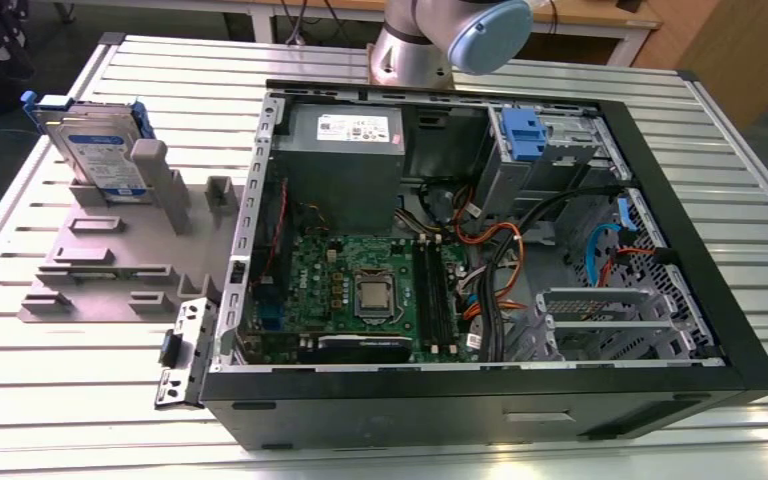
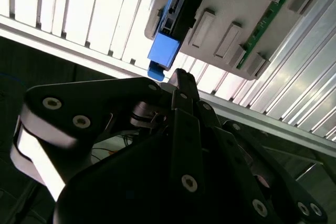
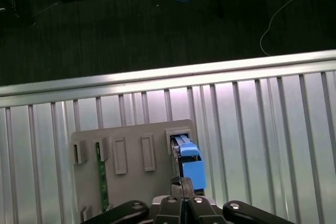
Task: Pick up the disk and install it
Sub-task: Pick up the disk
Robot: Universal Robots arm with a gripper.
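The disk [image 1: 97,150], a silver drive with a white-and-blue label in a blue bracket, stands upright in a slot of the grey holder [image 1: 104,270] at the exterior view's left. In the first wrist view I look down on the disk's blue top edge [image 3: 190,165]. My gripper [image 3: 181,183] hangs just above the end of it, fingers closed together and holding nothing. The second wrist view shows my gripper [image 2: 179,77] close to the bracket's blue corner [image 2: 165,51], apart from it.
An open computer case [image 1: 651,200] lies on the slatted metal table [image 1: 77,400], with a motherboard, cables, a grey power-supply box [image 1: 344,140] and a blue clip [image 1: 524,135] at its drive bay. A green memory stick [image 3: 102,177] sits in the holder. The table edge [image 3: 157,80] runs near the holder.
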